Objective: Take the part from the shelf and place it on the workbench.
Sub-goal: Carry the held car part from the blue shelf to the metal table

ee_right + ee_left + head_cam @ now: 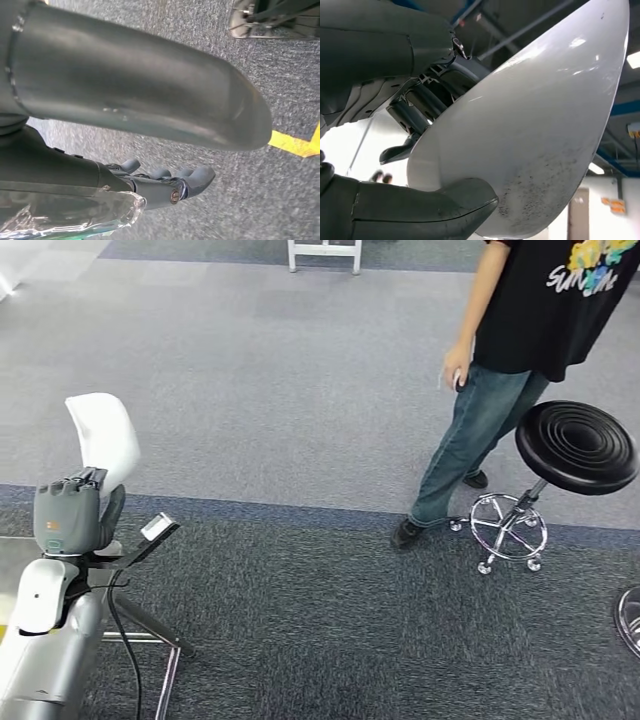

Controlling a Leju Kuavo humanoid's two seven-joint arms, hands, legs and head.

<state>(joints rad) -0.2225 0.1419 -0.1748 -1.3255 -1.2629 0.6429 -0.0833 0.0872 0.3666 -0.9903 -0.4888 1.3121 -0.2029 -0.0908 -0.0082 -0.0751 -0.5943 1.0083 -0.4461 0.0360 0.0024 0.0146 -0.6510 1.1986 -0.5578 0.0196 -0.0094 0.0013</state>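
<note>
The part is a white curved shell, held upright at the left of the head view above the carpet. My left hand grips its lower end, arm raised. In the left wrist view the part is smooth, with dark speckles near one edge. The thumb presses one side of it and the fingers lie against the other. In the right wrist view my right hand hangs over the carpet, fingers stretched out, holding nothing.
A person in a black T-shirt and jeans stands at the upper right beside a black stool on a chrome base. White furniture legs stand at the far edge. Metal stand legs are near my left arm. Yellow floor tape crosses the carpet.
</note>
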